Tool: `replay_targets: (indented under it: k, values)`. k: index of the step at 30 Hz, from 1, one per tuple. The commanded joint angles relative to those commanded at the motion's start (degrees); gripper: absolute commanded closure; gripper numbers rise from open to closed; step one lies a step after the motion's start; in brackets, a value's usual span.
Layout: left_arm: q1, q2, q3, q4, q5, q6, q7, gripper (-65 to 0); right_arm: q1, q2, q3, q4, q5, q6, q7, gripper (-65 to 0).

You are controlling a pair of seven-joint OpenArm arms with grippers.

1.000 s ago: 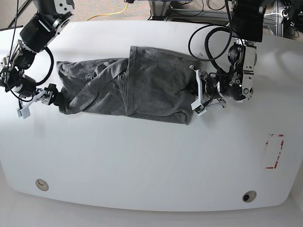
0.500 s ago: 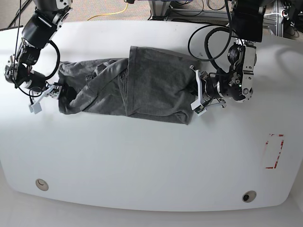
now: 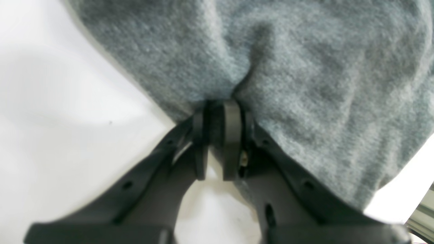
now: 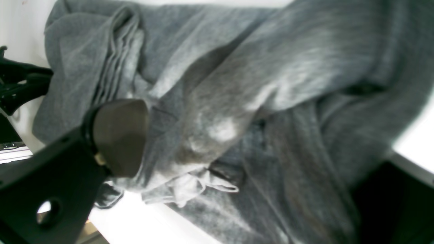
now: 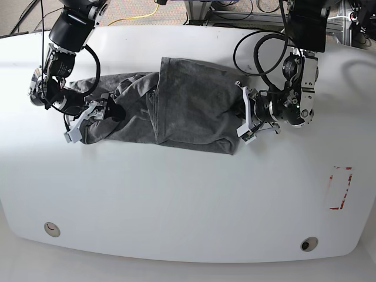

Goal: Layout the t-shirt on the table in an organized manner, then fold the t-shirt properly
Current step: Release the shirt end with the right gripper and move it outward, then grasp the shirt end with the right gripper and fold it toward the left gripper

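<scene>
The dark grey t-shirt point(image 5: 188, 108) lies bunched across the back middle of the white table point(image 5: 176, 194). At its right hem, my left gripper point(image 5: 242, 113) is shut on a pinch of the cloth. The left wrist view shows this close up: the gripper point(image 3: 215, 112) has the t-shirt point(image 3: 305, 67) puckered at its tips. My right gripper point(image 5: 103, 111) sits on the shirt's left end, open, with gathered cloth between its fingers. In the right wrist view one pad point(image 4: 118, 135) presses the folded t-shirt point(image 4: 271, 84), and the other finger is hidden by cloth.
A red-tape rectangle point(image 5: 339, 188) marks the table at the right. Two grommet holes point(image 5: 51, 229) point(image 5: 308, 244) sit near the front edge. Black cables point(image 5: 258, 53) loop behind the arm that carries the left wrist camera.
My right gripper has moved to the right, from near the table's left edge onto the shirt, drawing the shirt's left end inward with it. My left gripper has stayed in place.
</scene>
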Motion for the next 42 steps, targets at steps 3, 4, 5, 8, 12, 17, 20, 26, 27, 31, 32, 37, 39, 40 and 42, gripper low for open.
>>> replay_targets:
  k: [3,4,5,8,12,17,20,26,27,31,32,37,39,40,42]
  values:
    - [0.0,0.0,0.0,0.2,0.0,0.0,0.0,-6.0,0.0,-0.4,0.0,0.0,-0.1,0.0,1.0,-41.2]
    - [0.0,0.0,0.0,0.3,0.0,0.0,0.0,-6.0,0.0,-0.5,-0.1,0.0,-0.1,0.0,1.4,-36.3]
    - [0.0,0.1,0.0,0.3,0.0,0.0,0.0,-6.0,0.0,-0.5,-0.1,0.1,-0.1,0.0,1.8,-26.2]
    - [0.0,0.3,0.0,0.3,0.0,0.0,0.0,-5.8,0.0,-0.4,-0.1,0.4,-0.1,0.0,1.8,-7.3]
    - [-0.1,0.3,0.0,0.3,0.0,0.0,0.0,-5.8,0.0,-0.3,-1.7,2.5,0.0,0.0,1.7,0.0]
    - [-0.2,0.4,0.0,0.0,0.0,0.0,0.0,-5.8,-0.5,-0.3,-6.3,12.0,0.0,0.0,1.7,0.0]
    - [-0.2,0.4,0.0,0.0,0.0,0.0,0.0,-5.8,-1.5,-0.4,-9.3,17.4,0.0,0.0,1.7,0.0]
    - [-0.2,0.4,0.0,0.0,0.0,0.0,0.0,-5.8,-3.0,-0.7,-15.0,24.7,0.0,-0.04,1.7,0.0]
    - [-0.2,0.4,0.0,-0.1,0.0,0.0,0.0,-5.8,-3.5,-0.8,-16.0,25.8,0.0,-0.22,1.7,0.0]
    - [-0.3,0.4,0.0,-0.1,0.0,0.0,0.0,-5.8,-4.7,-1.6,-21.4,32.1,-0.1,-0.31,1.7,0.0]
    - [-0.3,0.4,0.0,-0.1,0.0,0.0,0.0,-5.8,-4.7,-1.8,-22.3,33.0,-0.1,-0.31,1.7,0.0]
    - [-0.1,0.4,0.0,-0.1,0.1,0.0,0.2,-5.8,-4.4,-2.9,-27.0,35.3,-0.1,-0.4,1.7,0.0]
    - [0.0,0.2,0.0,-0.1,0.1,0.0,0.2,-5.8,-3.2,-4.3,-29.4,35.1,-0.1,-1.45,1.7,0.0]
    - [0.0,0.2,0.0,-0.1,0.1,0.0,0.2,-5.8,-3.0,-4.7,-29.9,35.0,-0.1,-1.98,1.7,0.0]
    - [0.0,0.1,0.0,-0.1,0.1,0.0,0.2,-5.8,-2.3,-5.9,-31.9,35.0,-0.5,-3.82,1.7,0.0]
